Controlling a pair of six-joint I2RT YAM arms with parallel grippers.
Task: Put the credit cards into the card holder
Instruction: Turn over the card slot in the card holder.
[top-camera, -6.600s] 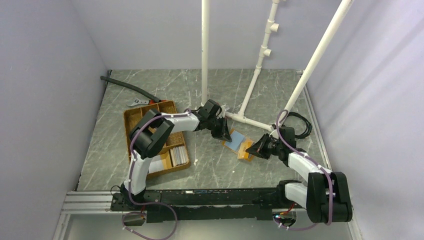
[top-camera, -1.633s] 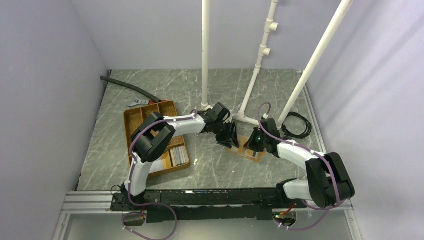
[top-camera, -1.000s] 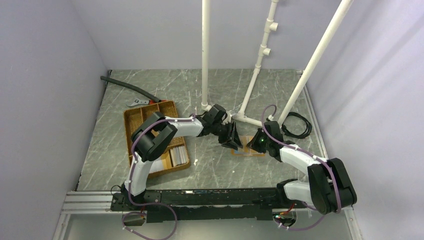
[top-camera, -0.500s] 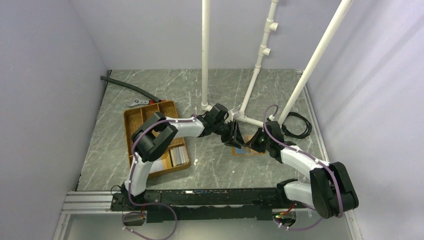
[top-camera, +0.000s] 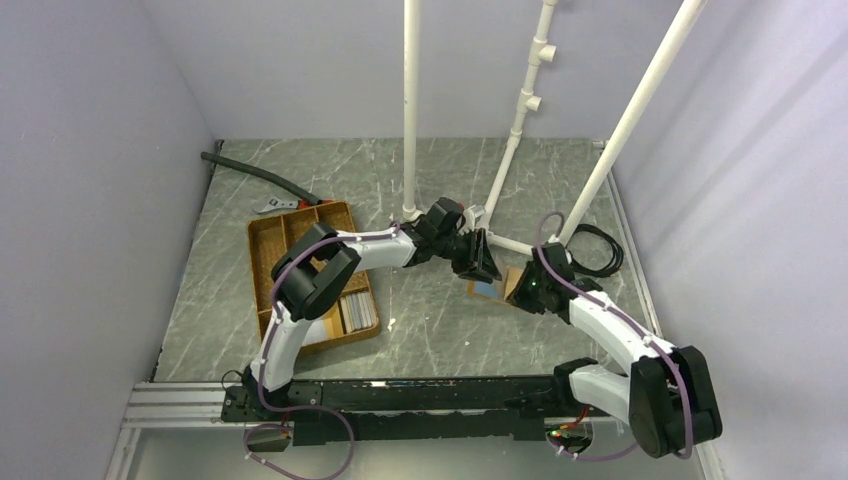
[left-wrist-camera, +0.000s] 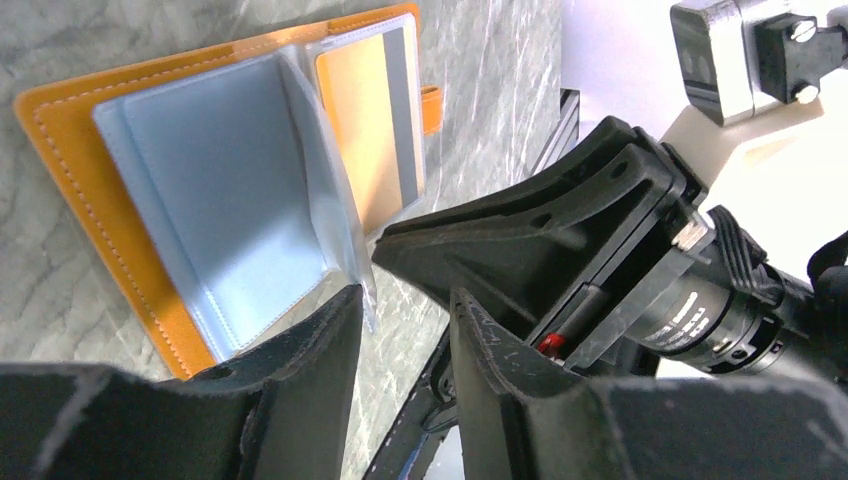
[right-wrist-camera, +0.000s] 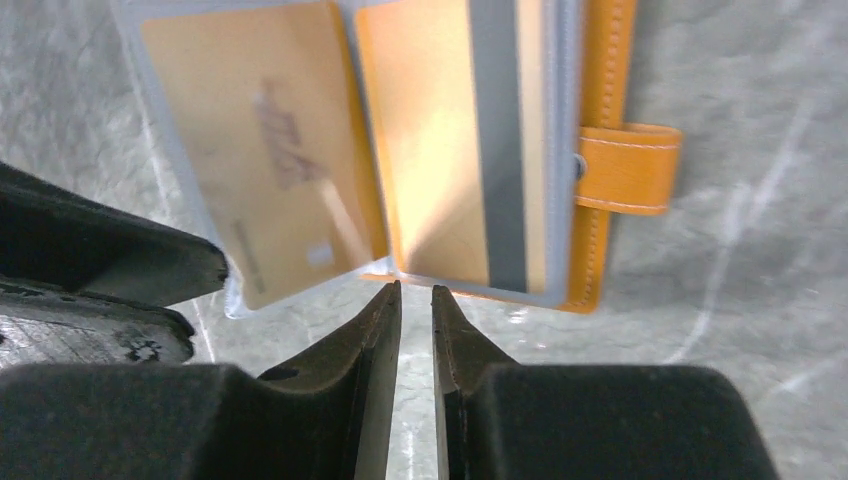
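Top: card holder (top-camera: 497, 289) open on worktop (top-camera: 420, 320), wedged between left end effector (top-camera: 484, 266) at 11 o'clock and right end effector (top-camera: 527, 293) at 3; both near-touching.

Left wrist: fingers narrowly parted, empty; holder at 11, plastic leaf raised.

Right wrist: fingers (right-wrist-camera: 375, 330) nearly closed, empty; holder at 12, long axis crosswise.

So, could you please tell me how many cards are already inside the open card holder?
2 show: a tan card in the raised sleeve, another in the sleeve beside the strap. More may be hidden.
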